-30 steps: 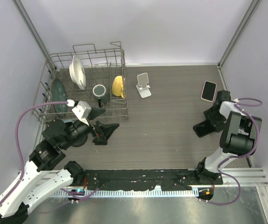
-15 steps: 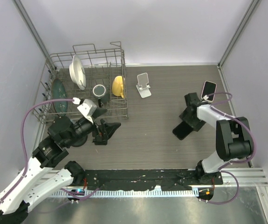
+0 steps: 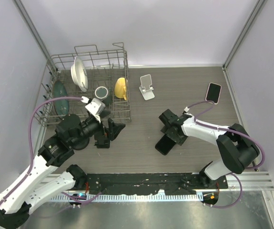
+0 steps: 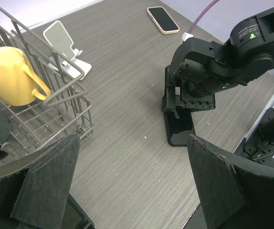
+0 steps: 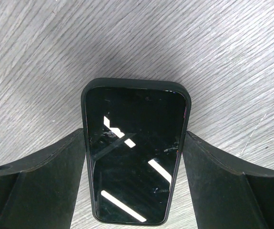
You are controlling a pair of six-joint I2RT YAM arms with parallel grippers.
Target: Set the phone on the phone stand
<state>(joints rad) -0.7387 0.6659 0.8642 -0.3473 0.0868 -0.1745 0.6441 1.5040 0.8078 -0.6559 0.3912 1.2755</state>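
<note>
A black phone [image 5: 134,152] sits between my right gripper's fingers [image 5: 46,176], which press on both of its long edges. In the top view the right gripper [image 3: 171,135] holds this phone [image 3: 165,144] low over the middle of the table. The phone [image 4: 179,130] points down toward the wood in the left wrist view. The white phone stand [image 3: 147,87] is at the back, beside the rack, well away from the phone. The stand [image 4: 65,43] is empty. My left gripper [image 3: 109,132] is open with nothing between its fingers, hovering near the rack's front corner.
A second phone in a light case [image 3: 213,92] lies at the back right. The wire dish rack [image 3: 126,117] at the left holds a yellow mug [image 3: 121,88], a white bowl [image 3: 79,72], a dark cup [image 3: 101,92] and a green plate [image 3: 59,93].
My right arm has swung from the right edge to the table's middle, carrying the black phone. Its fingers closed in a little. The left arm shifted slightly toward the rack's corner.
</note>
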